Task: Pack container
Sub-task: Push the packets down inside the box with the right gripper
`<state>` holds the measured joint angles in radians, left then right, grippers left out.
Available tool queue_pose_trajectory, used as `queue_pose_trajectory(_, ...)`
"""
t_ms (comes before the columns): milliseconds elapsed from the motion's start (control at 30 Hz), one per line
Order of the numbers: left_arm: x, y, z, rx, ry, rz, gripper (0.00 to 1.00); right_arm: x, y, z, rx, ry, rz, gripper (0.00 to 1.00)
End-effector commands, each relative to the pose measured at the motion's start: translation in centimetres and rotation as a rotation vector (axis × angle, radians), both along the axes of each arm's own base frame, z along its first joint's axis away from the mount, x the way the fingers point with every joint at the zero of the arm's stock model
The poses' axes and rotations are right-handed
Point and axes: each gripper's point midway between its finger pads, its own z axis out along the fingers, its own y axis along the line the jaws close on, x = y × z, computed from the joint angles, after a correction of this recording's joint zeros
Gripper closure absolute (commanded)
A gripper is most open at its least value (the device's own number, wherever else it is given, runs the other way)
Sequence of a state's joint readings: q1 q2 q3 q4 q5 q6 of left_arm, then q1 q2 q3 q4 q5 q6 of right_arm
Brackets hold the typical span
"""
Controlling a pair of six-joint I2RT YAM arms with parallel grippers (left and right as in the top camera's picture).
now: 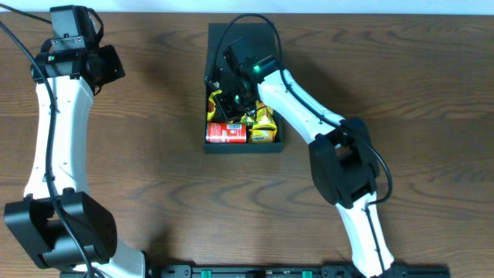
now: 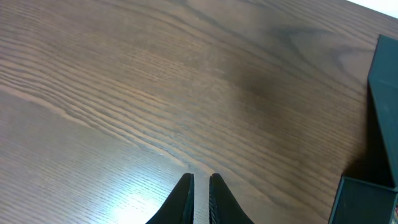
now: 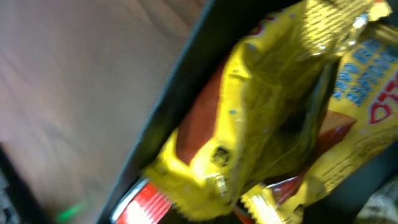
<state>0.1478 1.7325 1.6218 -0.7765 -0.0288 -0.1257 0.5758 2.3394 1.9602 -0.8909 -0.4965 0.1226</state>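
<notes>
Right claw (image 1: 231, 96): closed inside matte black square container (image 1: 243, 149), likely tucking crinkled yellow snack packets (image 3: 261, 112).
Left claw (image 2: 201, 179): near-shut, empty, parked clear.

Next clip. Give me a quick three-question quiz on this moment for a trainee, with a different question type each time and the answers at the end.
1. True or false: the red can lies outside the container.
2. Which gripper is down inside the container? A. left B. right C. both
3. Fill in: the snack packets beside the can are ___ in colour.
Key: 1. False; the can lies inside the container. 2. B, the right gripper. 3. Yellow.
</notes>
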Motion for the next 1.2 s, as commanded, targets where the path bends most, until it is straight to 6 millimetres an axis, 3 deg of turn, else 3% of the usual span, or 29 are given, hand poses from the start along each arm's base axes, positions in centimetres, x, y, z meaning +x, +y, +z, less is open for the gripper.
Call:
queue_pose_trajectory(0, 0.0, 0.2, 0.2, 0.008, -0.005, -0.011, 0.89, 1.0, -0.5, -1.2, -0.071, -0.040, -0.039, 0.98)
queue_pose_trajectory(267, 0.0, 0.2, 0.2, 0.008, -0.004, -0.012, 0.89, 2.4, -1.9, -1.9, -0.161, -0.111, -0.075, 0.98)
queue_pose_trajectory(467, 0.0, 0.2, 0.2, 0.008, -0.004, -0.011, 0.89, 2.1, -3.5, -2.5, -0.249, -0.108, -0.090, 0.98)
queue_pose_trajectory(900, -0.1, 0.2, 0.1, 0.007, 0.003, -0.011, 0.90, 4.4, -1.6, -0.9, -0.110, -0.141, -0.141, 0.98)
queue_pose_trajectory(1167, -0.1, 0.2, 0.1, 0.007, 0.002, -0.011, 0.90, 4.8, -1.8, -2.3, -0.160, -0.164, -0.157, 0.98)
